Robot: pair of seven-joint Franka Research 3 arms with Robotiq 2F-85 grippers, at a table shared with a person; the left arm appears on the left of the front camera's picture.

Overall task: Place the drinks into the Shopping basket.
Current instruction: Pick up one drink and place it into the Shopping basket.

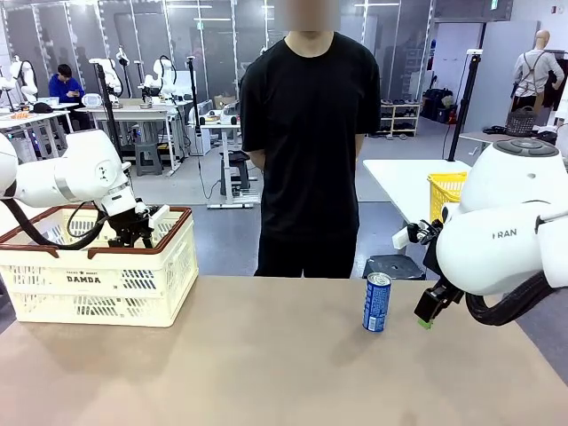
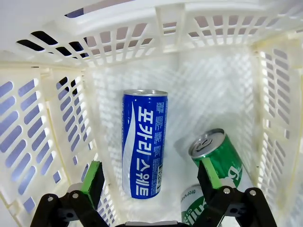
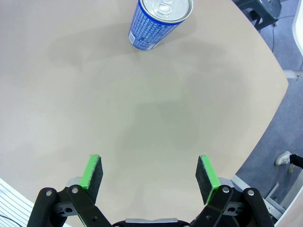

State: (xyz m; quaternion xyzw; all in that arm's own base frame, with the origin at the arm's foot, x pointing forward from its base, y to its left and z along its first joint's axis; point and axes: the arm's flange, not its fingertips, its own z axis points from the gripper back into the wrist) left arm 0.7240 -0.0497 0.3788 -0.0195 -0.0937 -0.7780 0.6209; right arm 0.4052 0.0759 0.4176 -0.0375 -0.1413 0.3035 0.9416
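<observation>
My left gripper [image 2: 150, 175] hangs in the mouth of the basket [image 1: 98, 280], jaws spread, holding nothing. On the basket floor lie a blue can [image 2: 144, 142] and two green cans [image 2: 218, 156]. Another blue can [image 1: 377, 303] stands upright on the table [image 1: 266, 364], well right of the basket. My right gripper [image 3: 150, 172], also released, hangs just beyond it.
</observation>
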